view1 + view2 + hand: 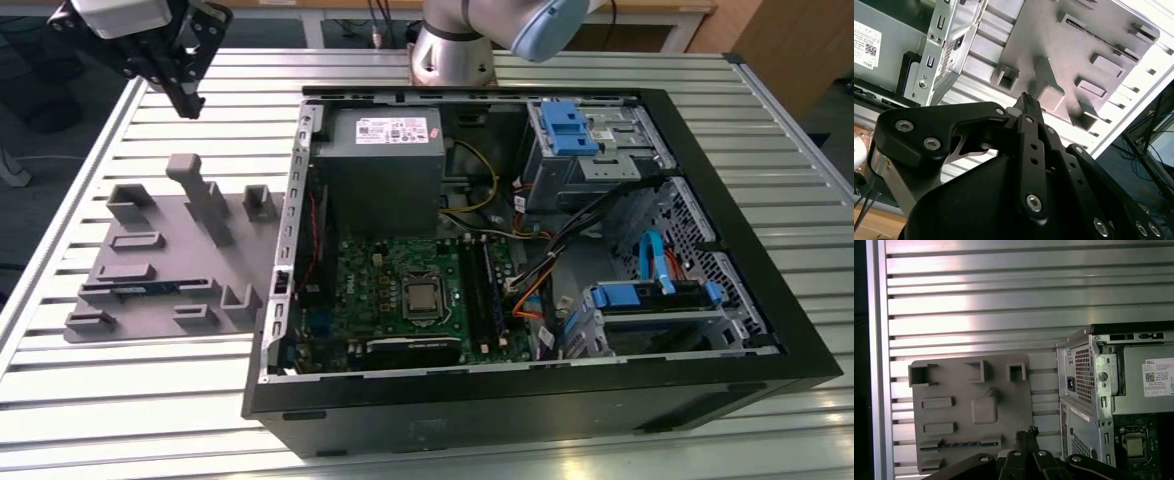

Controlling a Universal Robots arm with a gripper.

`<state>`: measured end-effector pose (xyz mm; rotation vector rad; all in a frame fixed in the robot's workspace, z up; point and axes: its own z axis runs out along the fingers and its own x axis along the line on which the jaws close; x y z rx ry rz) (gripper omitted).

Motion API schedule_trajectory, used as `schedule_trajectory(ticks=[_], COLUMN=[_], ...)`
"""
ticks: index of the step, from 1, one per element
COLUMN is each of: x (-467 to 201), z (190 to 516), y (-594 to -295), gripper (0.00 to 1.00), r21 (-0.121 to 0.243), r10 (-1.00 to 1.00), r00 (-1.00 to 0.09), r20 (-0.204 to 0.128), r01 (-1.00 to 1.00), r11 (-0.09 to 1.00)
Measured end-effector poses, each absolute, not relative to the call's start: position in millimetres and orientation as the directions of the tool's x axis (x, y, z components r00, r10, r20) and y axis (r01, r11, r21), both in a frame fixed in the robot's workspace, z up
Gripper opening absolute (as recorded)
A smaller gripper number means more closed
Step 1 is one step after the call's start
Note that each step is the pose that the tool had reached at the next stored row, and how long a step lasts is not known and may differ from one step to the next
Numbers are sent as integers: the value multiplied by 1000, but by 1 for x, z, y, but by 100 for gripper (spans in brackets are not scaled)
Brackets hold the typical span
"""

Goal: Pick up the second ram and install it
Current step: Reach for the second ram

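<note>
Since the second ram (961, 444) lay in a slot of the grey holder (1004, 405), beside the open computer case (534, 400) on the table (134, 400), neither pickup nor install looked done. The hand (191, 105) hung over the table near the holder, fingers together and empty. I counted one ram on the holder, one holder, one case, one hand.
</note>
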<state>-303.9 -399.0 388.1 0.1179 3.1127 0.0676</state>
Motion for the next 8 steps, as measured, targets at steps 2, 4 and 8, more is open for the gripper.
schedule_trajectory(ticks=[2,4,8], x=[-306,-308,-313], z=[388,388,388], y=[-399,-399,-399], gripper=[11,11,11], r21=[44,44,44], r10=[76,76,76], r00=[-997,-997,-997], r20=[-24,-24,-24], r01=[75,75,75], r11=[996,996,996])
